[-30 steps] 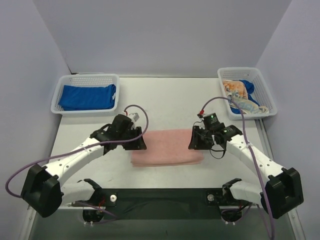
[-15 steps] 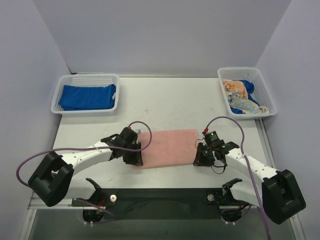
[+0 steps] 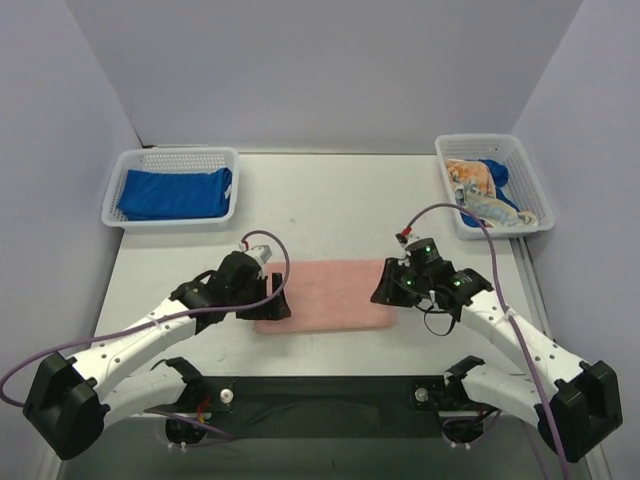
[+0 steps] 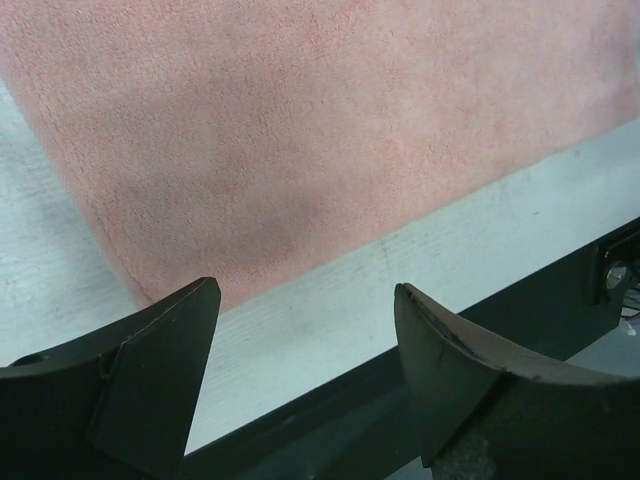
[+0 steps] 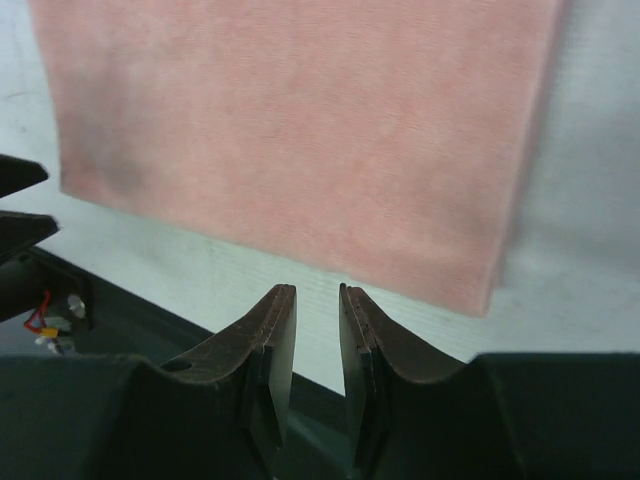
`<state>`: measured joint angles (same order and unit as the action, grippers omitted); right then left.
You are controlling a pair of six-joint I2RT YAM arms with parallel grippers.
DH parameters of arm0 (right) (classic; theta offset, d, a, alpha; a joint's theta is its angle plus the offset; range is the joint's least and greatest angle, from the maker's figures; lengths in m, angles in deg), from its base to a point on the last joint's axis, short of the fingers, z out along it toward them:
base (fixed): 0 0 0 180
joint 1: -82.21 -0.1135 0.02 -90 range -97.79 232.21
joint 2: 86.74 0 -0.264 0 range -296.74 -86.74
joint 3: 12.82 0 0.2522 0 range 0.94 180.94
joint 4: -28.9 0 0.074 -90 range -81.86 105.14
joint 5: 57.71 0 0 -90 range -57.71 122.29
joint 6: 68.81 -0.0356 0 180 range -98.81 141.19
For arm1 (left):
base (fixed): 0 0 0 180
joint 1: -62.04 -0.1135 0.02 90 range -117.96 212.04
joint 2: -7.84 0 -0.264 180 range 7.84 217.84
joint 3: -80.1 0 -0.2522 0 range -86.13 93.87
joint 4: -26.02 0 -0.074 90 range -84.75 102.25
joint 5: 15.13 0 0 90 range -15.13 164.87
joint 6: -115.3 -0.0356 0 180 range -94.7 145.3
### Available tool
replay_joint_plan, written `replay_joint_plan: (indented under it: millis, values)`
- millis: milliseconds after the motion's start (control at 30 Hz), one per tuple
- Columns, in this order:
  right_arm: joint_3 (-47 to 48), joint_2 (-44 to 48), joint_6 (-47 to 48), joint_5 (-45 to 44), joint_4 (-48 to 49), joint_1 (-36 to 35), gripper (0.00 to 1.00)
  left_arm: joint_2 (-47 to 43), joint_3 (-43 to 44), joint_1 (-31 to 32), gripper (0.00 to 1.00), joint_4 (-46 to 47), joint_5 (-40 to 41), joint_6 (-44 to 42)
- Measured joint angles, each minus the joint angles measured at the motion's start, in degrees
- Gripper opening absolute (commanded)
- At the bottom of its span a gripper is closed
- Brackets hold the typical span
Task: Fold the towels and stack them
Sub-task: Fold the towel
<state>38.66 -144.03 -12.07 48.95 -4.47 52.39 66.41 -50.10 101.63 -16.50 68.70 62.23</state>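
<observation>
left gripper (image 4: 305, 300) now wide open above pink towel (image 3: 325, 295) near edge, holding nothing | right gripper (image 5: 316, 305) almost closed, empty, lifted off towel | towel flat at table (image 3: 330, 200) centre | baskets (image 3: 172, 187) at back corners, grey walls

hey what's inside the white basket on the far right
The right basket holds a heap of crumpled towels: a white one with orange print on top and a blue one partly beneath it. Anything under the heap is covered.

Even bright overhead light, soft shadows under arms, wrist views slightly blurred, no glare
</observation>
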Motion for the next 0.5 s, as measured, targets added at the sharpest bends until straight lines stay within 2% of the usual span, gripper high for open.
replay_joint_plan:
  millis: [300,500]
  values:
    - [2.1,-13.4,-2.5,3.4,11.1,-8.9,0.25,6.3,-2.0,-0.1,0.58,0.9,3.6,-0.1]
    - [-2.4,-22.8,-3.4,5.4,21.6,-10.9,0.24,8.5,-5.6,-1.6,0.47,3.6,4.0,1.8]
